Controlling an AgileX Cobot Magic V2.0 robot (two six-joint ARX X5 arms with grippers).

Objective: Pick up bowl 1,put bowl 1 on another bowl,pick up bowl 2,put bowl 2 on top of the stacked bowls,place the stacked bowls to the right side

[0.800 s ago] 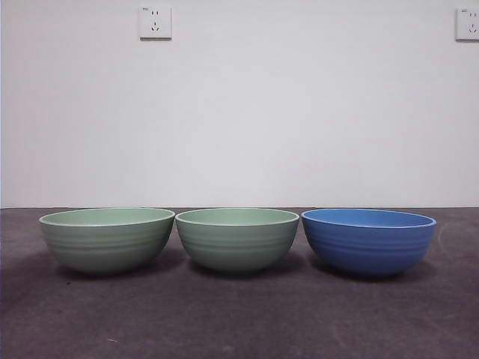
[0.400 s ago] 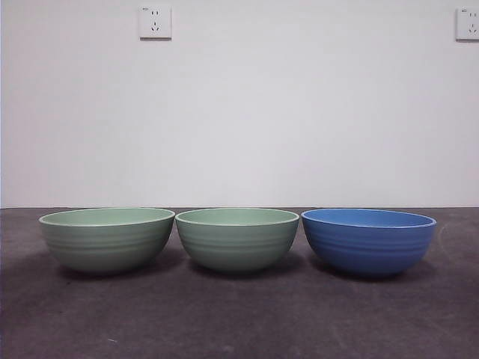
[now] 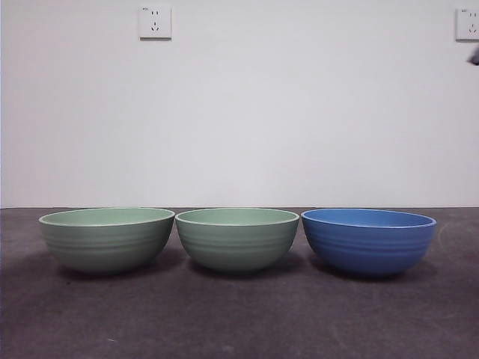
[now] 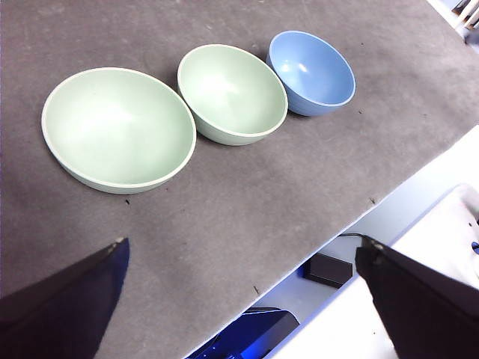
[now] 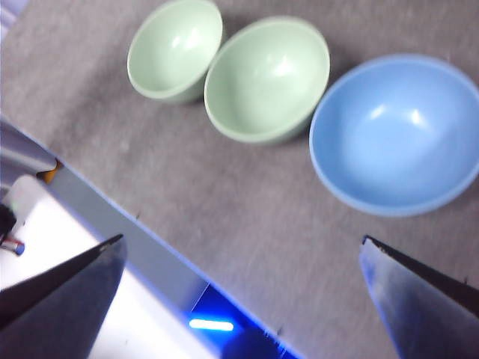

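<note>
Both grippers hang open and high: the left gripper [image 4: 239, 299] nearest the end green bowl [image 3: 107, 238], the right gripper [image 5: 239, 299] nearest the blue bowl [image 3: 368, 241], the middle green bowl [image 3: 237, 237] between.

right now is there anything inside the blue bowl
Nothing: both wrist views show the blue bowl empty, only light glints inside. The table beneath its base is covered.

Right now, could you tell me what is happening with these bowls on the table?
Nothing is held yet. Three round ribbed bowls stand in a row on the dark table: two pale green bowls and a blue bowl at one end, none stacked. The left gripper and right gripper hover above, jaws open and empty.
</note>
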